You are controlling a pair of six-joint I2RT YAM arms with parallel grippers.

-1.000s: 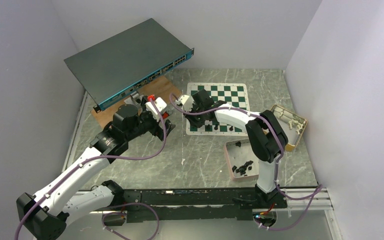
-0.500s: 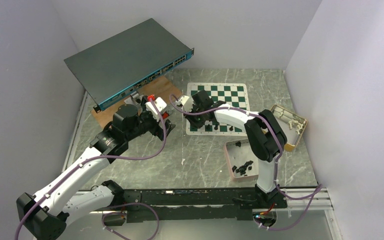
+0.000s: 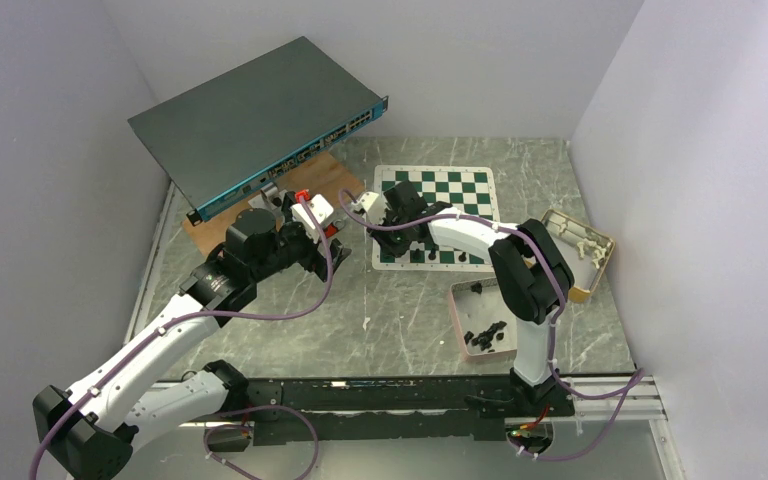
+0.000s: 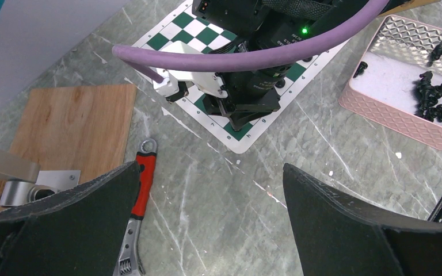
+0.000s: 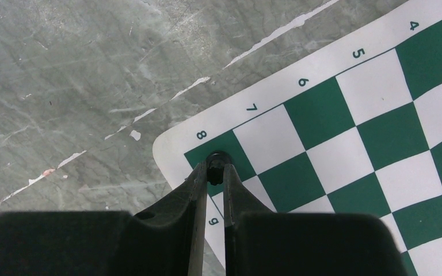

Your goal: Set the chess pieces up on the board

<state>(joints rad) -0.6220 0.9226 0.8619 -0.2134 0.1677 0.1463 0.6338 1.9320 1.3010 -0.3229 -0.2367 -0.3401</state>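
The right gripper pinches a black chess piece between its narrow fingertips, at the dark corner square of the board.

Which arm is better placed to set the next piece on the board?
Right. The right gripper is shut on a piece over a corner of the board; the left gripper hangs open and empty, off it.

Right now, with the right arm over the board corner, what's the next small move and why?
Probably ease straight down, then open the jaws. The right jaws are shut on a black chess piece over the dark corner square beside the 8 on the board; whether its base touches yet is unclear.
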